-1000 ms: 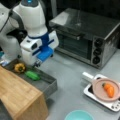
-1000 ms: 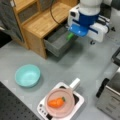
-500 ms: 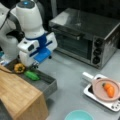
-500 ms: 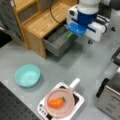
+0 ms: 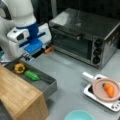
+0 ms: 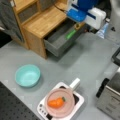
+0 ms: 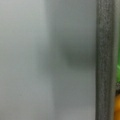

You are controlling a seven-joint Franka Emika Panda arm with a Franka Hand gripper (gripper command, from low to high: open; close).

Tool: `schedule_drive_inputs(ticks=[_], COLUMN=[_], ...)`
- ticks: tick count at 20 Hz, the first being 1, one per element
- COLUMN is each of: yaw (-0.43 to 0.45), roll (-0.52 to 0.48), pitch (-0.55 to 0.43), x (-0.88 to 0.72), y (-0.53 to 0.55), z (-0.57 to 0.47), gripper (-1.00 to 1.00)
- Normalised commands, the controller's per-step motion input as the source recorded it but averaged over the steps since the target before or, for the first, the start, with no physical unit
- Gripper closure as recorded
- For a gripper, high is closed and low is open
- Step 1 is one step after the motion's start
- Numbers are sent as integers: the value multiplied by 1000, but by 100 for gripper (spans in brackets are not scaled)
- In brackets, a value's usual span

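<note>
Open grey drawer (image 5: pixel 48 83) pulled out from wooden cabinet (image 5: pixel 17 96), seen in both front views, holding a yellow pepper (image 5: pixel 19 68) and a green vegetable (image 5: pixel 32 75) side by side along the far wall. Hovering just above the drawer's back end: white-and-blue gripper (image 5: pixel 37 53) of the Panda arm, nearest the yellow pepper, fingers parted under the body. In the wrist view, only grey tabletop, the drawer's dark rim (image 7: pixel 103 60), and slivers of green and orange at the right edge.

On the grey table (image 5: pixel 67 75) toward a front view's right, a white portable stove carrying a pink pan (image 5: pixel 105 90) with a carrot (image 5: pixel 109 89) lying in it, handle pointing toward the drawer. Behind it, a steel toaster oven (image 5: pixel 85 37), door closed. At a front view's bottom edge, a teal bowl (image 5: pixel 78 115), seen empty (image 6: pixel 27 75), well apart from drawer and stove.
</note>
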Motion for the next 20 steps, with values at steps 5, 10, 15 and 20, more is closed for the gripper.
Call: schedule_drive_inputs(ticks=[5,10,15,20], yaw=[117,148,151,126], roll=[-115,-84,-51,-34], pitch=[138,124,100,118], x=[193,143,212,253], y=[-206,-352,-315,-171], z=[11,139,77,-26], gripper=[-100,-100,-100,-100])
